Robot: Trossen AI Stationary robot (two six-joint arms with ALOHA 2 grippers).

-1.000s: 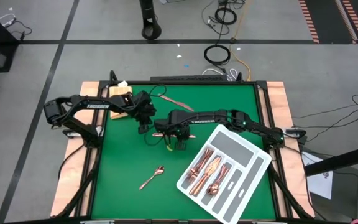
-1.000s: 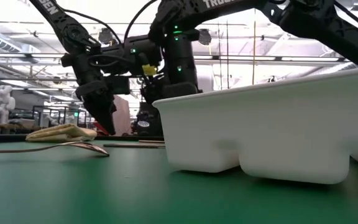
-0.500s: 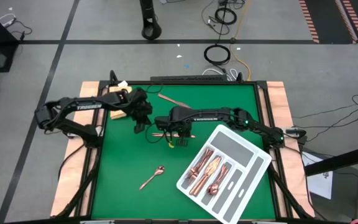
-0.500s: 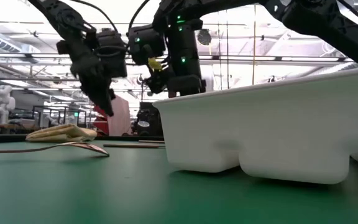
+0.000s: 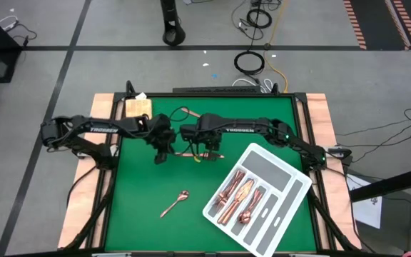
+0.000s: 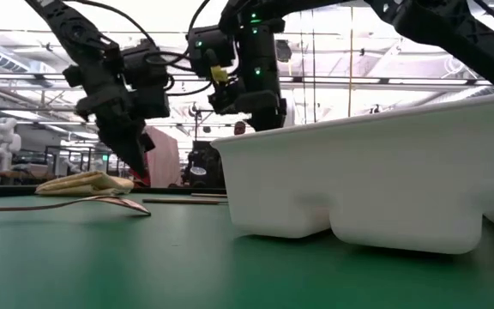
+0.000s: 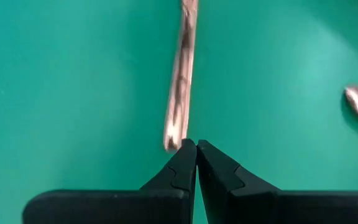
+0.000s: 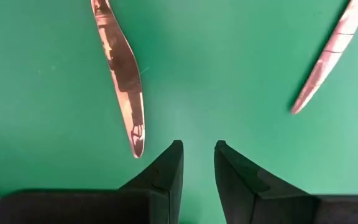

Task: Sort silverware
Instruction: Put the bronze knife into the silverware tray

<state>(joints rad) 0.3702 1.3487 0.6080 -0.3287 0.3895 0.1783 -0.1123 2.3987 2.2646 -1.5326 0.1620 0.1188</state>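
Several copper pieces of silverware (image 5: 237,196) lie in the white divided tray (image 5: 284,187). A spoon (image 5: 175,204) lies alone on the green mat, toward the near edge. Two knives (image 8: 123,68) (image 8: 331,53) lie flat ahead of my right gripper (image 8: 197,149), which is open with a narrow gap and hovers at mid-table (image 5: 209,148). My left gripper (image 7: 196,144) is shut, low over the mat (image 5: 158,152), its tips short of the end of a copper handle (image 7: 180,81). Another piece (image 5: 184,112) lies near the far edge. My left gripper points its shut fingertips (image 7: 188,155) down at the mat, a little short of the free end of the copper handle (image 7: 171,142). They do not touch it. The handle lies flat on the mat.
A folded yellow cloth (image 5: 138,107) sits at the far left corner of the mat. The tray lies askew at the near right. Bare green mat (image 5: 141,221) spreads around the lone spoon. Wooden table edges (image 5: 91,178) flank the mat.
My left gripper rose, shifted toward the table's left and came down again nearer the near edge, uncovering the yellow cloth. My right gripper drew back toward the far edge.
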